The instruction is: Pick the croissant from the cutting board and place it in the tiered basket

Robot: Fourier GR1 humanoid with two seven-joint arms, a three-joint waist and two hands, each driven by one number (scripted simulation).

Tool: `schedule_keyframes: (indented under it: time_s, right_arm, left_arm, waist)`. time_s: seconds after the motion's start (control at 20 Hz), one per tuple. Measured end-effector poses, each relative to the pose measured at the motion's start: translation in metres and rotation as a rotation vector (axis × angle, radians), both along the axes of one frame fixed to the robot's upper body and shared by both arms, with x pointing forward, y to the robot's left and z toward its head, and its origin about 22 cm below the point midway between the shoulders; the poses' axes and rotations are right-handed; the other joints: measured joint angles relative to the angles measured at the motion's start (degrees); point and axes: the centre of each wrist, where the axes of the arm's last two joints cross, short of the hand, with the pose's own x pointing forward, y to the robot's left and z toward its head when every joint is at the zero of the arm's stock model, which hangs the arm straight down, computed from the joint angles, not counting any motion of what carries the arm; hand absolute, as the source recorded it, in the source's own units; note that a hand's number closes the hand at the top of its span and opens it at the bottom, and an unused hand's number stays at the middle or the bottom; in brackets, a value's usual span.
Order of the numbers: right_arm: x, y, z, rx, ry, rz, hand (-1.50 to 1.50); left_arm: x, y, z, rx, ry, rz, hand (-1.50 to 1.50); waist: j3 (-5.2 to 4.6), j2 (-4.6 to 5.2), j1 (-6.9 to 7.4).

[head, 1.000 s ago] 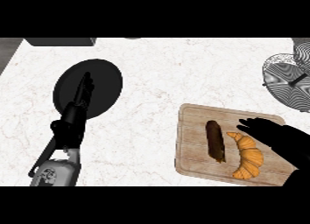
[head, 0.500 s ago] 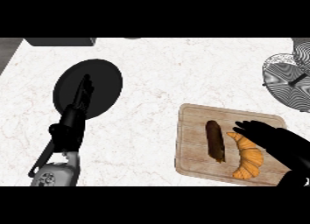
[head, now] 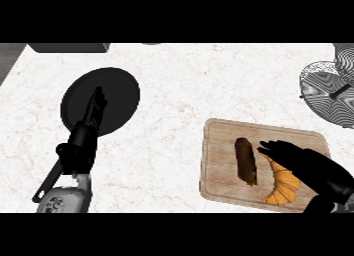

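An orange croissant (head: 284, 184) lies on the wooden cutting board (head: 224, 135) at the lower right, beside a dark brown sausage-shaped item (head: 245, 160). My right hand (head: 307, 163) comes in from the lower right and lies over the croissant's upper end, hiding it. Its fingers are only slightly bent and point left toward the brown item. The wire tiered basket (head: 336, 92) stands at the right edge, beyond the board. My left hand (head: 91, 112) rests at the left with straight fingers, over a black pan.
A black round pan (head: 117, 85) sits at the upper left, its handle (head: 48, 181) running down toward the lower edge. A grey block (head: 68, 47) stands at the counter's far left corner. White marble counter (head: 180, 90) stretches between pan and board.
My right hand has slid left and slightly down across the board, so it now covers more of the croissant's upper end. The left hand has not moved.
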Motion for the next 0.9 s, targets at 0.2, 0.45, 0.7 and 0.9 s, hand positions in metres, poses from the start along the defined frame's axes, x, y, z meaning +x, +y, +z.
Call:
schedule_keyframes:
  time_s: [0.2,0.45,0.7,0.9]
  right_arm:
    - [0.001,-0.003,-0.013,0.03,-0.024,-0.021,1.5]
    - [0.004,0.001,-0.023,0.024,-0.156,0.004,1.5]
    - [0.009,-0.002,-0.021,-0.114,-0.191,-0.099,1.5]
    - [0.017,-0.013,-0.017,-0.299,-0.157,-0.31,1.5]
  left_arm:
    - [-0.002,0.0,0.003,0.001,0.0,0.001,0.0]
    - [-0.003,0.0,0.001,0.008,-0.006,0.001,0.0]
    - [0.001,0.001,0.007,0.004,-0.003,-0.006,0.0]
    - [0.002,-0.003,0.006,0.01,-0.008,-0.008,0.0]
  waist:
    - [0.0,-0.01,0.01]
    - [-0.33,-0.2,0.06]
    - [-0.59,-0.4,0.17]
    - [-0.8,-0.46,0.42]
